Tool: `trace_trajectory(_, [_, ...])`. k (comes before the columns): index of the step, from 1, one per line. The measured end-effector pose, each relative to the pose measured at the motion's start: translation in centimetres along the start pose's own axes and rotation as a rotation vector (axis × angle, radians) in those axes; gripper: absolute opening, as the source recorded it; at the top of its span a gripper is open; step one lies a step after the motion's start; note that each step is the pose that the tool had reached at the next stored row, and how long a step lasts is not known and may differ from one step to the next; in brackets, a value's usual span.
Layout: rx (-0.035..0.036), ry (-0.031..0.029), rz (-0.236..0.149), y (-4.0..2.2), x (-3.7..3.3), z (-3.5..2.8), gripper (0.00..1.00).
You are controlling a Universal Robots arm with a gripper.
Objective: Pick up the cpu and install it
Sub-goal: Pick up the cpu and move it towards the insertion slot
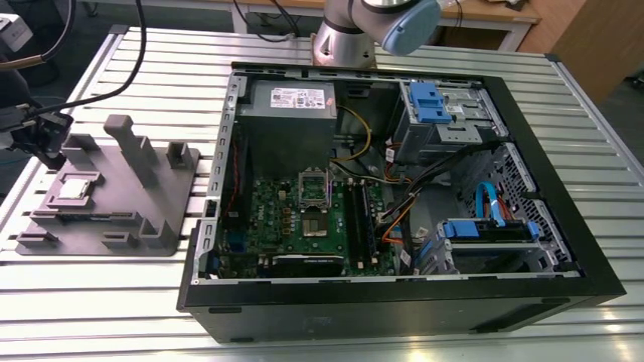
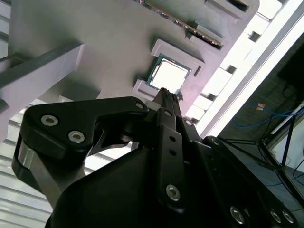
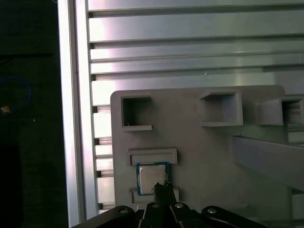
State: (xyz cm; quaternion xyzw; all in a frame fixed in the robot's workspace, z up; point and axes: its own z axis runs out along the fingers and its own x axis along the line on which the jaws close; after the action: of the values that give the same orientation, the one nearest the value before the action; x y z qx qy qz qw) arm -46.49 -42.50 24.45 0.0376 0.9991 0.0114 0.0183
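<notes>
The cpu (image 1: 75, 187) lies flat in a raised seat on the grey plastic tray (image 1: 166, 226), on the exterior view's left. Its pale silver top also shows in the second wrist view (image 2: 168, 76) and in the first wrist view (image 3: 151, 177). My gripper (image 1: 47, 147) hangs above the tray's far left side, a little apart from the cpu. In both wrist views the black fingertips (image 2: 166, 95) meet in one narrow point just over the chip's edge, shut with nothing between them (image 3: 161, 188). The silver socket frame (image 1: 314, 188) sits on the green motherboard inside the open computer case.
The black computer case (image 1: 563, 302) lies open on the slatted metal table (image 1: 131, 302), with cables, blue drive brackets and a power supply (image 1: 292, 98) inside. Tall grey posts (image 1: 129, 143) rise from the tray beside the cpu. The arm's base (image 1: 348, 38) stands behind the case.
</notes>
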Motion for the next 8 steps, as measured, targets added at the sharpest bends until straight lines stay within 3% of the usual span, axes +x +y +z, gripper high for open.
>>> trace_trajectory(8, [0.0, -0.0001, 0.0, -0.24, 0.57, 1.41, 0.11])
